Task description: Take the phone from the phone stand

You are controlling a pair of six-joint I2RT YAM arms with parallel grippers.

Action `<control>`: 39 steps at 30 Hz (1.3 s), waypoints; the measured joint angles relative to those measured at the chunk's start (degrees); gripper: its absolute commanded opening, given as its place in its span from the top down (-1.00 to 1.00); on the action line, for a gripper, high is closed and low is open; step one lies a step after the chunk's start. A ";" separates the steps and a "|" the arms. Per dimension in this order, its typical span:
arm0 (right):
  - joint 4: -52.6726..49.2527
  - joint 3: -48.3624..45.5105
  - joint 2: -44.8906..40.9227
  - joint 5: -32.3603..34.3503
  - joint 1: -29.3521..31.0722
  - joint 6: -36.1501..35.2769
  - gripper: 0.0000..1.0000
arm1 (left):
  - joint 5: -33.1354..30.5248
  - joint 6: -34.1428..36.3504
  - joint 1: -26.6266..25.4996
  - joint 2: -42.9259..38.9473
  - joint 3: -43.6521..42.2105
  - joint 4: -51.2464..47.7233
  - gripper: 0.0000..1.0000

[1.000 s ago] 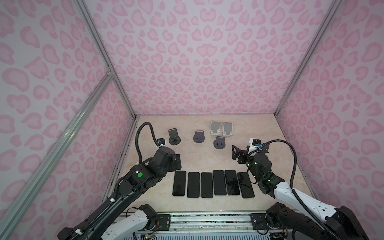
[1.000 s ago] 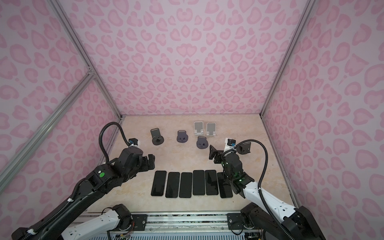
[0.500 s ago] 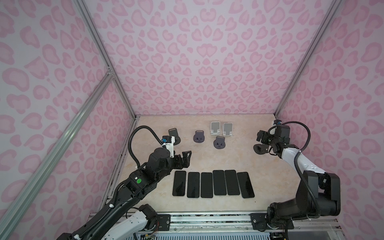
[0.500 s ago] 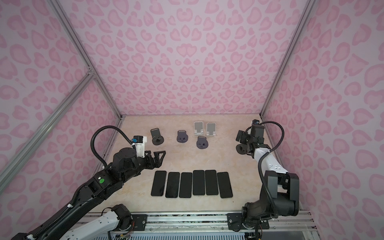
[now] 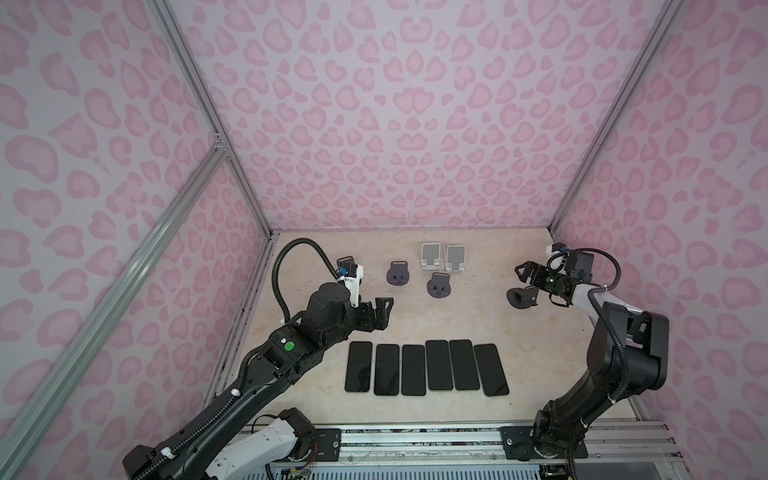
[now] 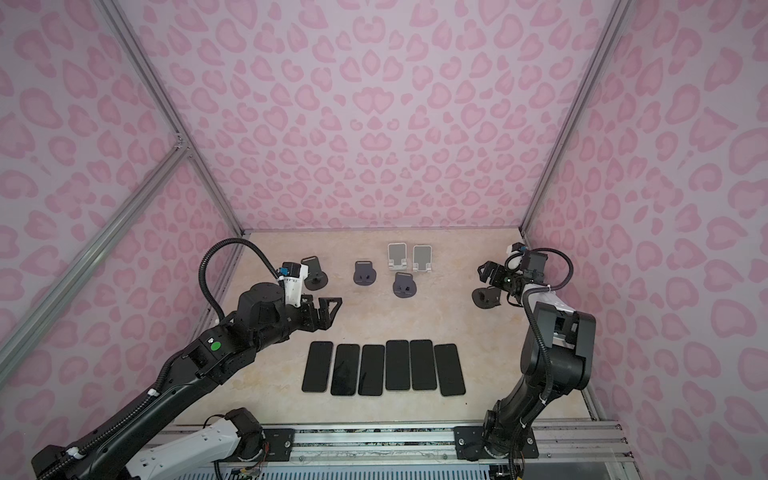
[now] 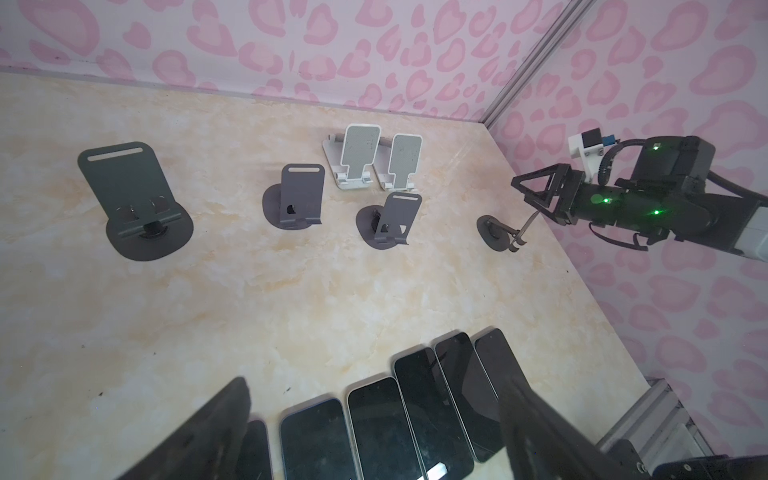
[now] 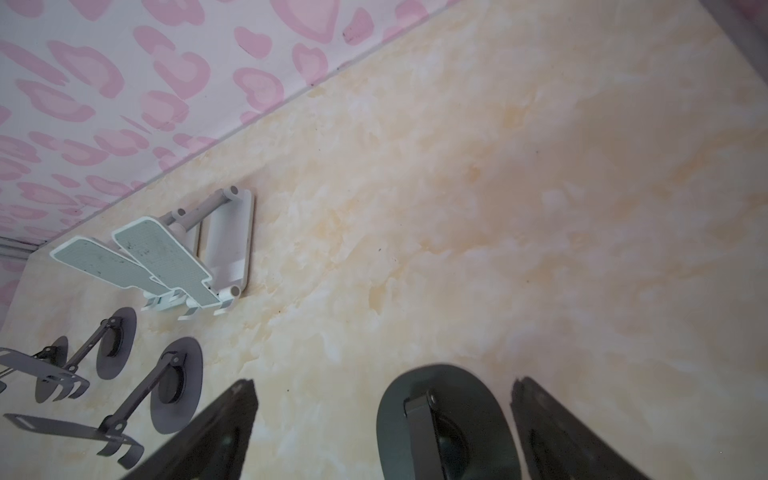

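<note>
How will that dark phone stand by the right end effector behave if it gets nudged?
The dark phone stand looks like thin rigid metal, so it is probably stiff, not floppy. Its wide round base suggests it would slide on the smooth tabletop rather than tip. Its hinged back might fold if pressed.

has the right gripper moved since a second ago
yes, the right gripper went from the right end of the phone row back toward the right wall, now open by a dark stand
</note>
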 measured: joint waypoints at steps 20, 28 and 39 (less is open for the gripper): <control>10.32 -15.04 -9.55 1.51 3.30 10.10 -0.95 | 0.13 1.27 0.00 -0.48 -1.77 0.07 -0.92; 1.55 -11.96 -12.94 20.65 9.62 10.16 -0.96 | 0.13 1.25 0.00 -1.60 -3.10 0.39 -0.92; -6.34 -7.82 -11.56 37.59 17.44 16.24 -0.95 | 0.15 0.98 0.00 -2.34 -4.98 1.64 -0.92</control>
